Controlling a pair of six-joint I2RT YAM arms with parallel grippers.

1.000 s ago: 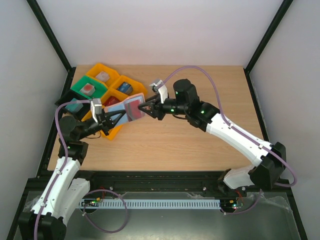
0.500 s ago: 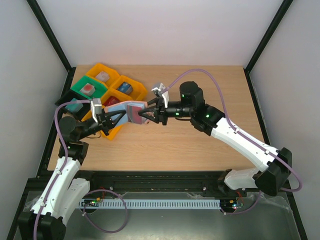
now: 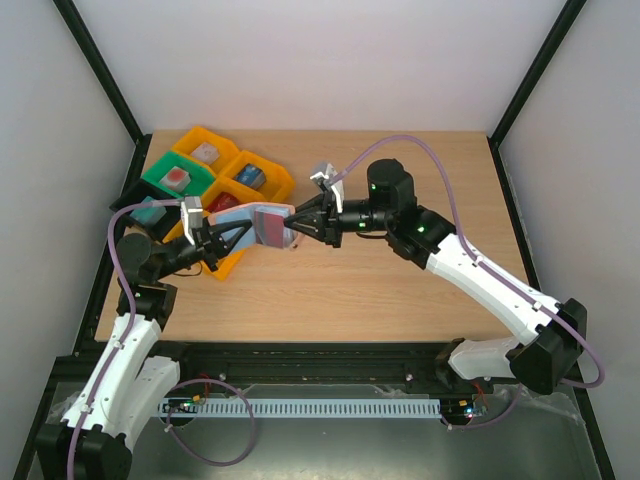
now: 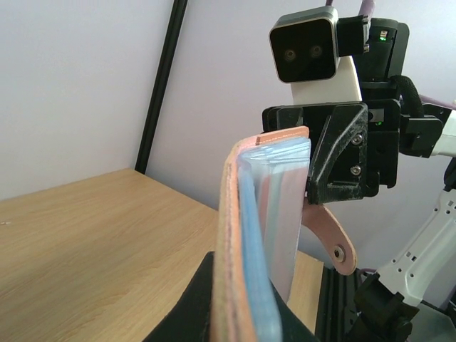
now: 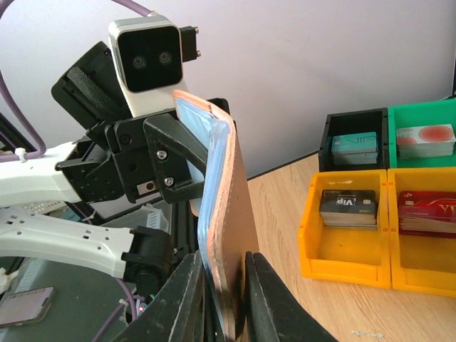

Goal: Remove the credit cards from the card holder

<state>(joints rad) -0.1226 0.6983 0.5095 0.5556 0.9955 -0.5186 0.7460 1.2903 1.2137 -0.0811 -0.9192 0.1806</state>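
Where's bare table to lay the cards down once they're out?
Bare table lies between the card holder and the near edge, and across the far right corner. Crowded: the trays at far left, and beside them where left gripper and right gripper meet.

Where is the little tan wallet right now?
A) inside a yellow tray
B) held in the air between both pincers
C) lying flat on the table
B: the tan wallet hangs above the table, gripped at one end by the left pincer and at the other by the right pincer.
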